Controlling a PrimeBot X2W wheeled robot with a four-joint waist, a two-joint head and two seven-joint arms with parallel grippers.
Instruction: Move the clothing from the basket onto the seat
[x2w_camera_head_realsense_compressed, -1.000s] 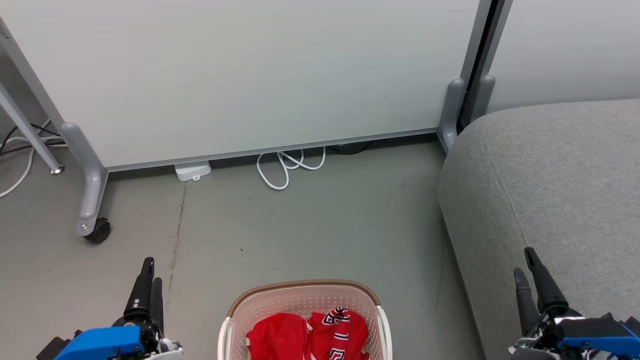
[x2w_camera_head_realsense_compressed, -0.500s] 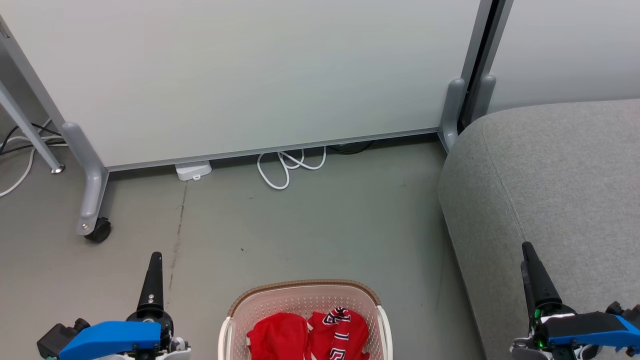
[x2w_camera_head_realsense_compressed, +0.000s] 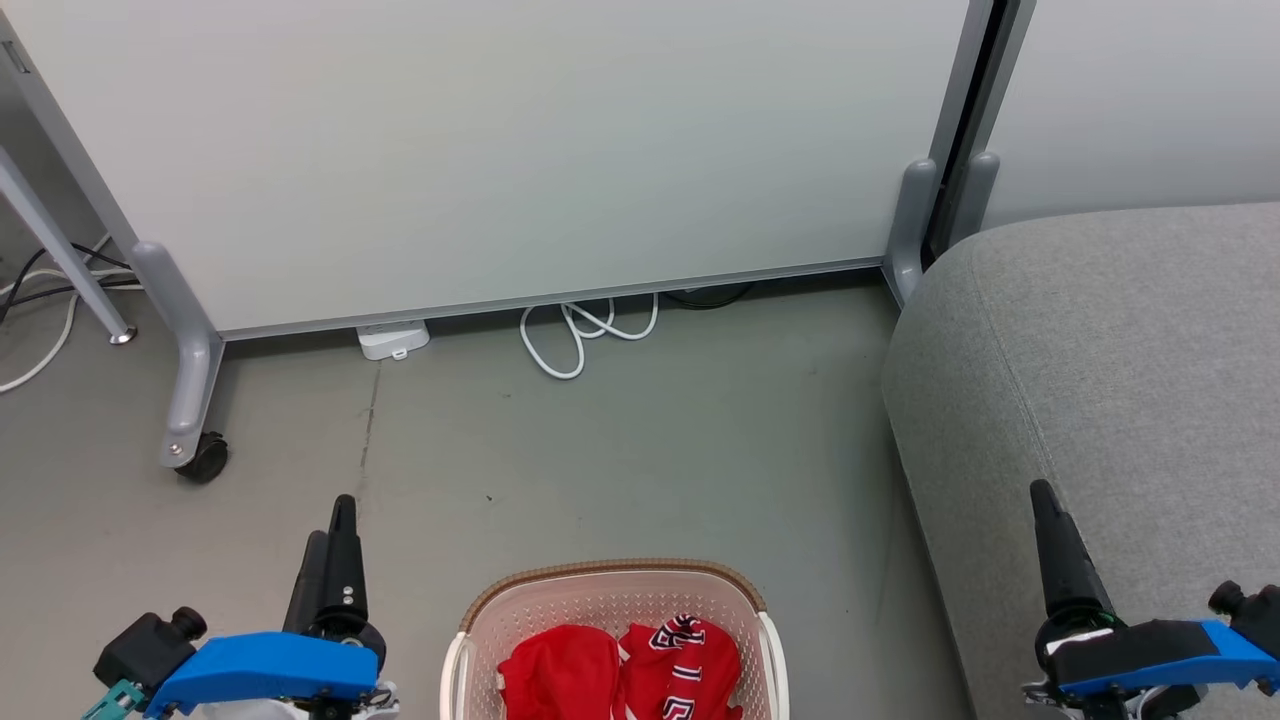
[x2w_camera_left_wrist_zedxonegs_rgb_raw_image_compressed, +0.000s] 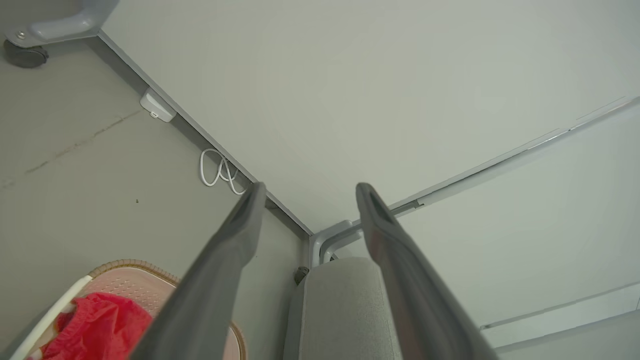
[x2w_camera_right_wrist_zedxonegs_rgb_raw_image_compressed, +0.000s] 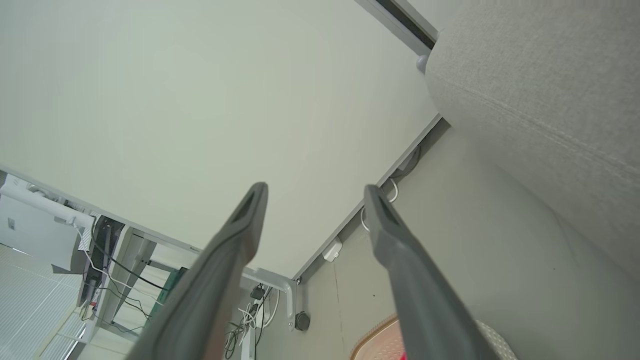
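Though crumpled, red clothing (x2w_camera_head_realsense_compressed: 600, 676) in perforated basket (x2w_camera_head_realsense_compressed: 612, 568).

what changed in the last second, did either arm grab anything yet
The left gripper rolled at the wrist and eased right, toward the basket. The right gripper rolled too, so its fingers now line up edge-on in the head view. The head camera itself shifted slightly. Nothing was grasped or released: both grippers stay open and empty, the clothing still lies in the basket, none on the seat.

Bright, even, soft-shadowed light; wrist views bend lines, near fingers blurred.
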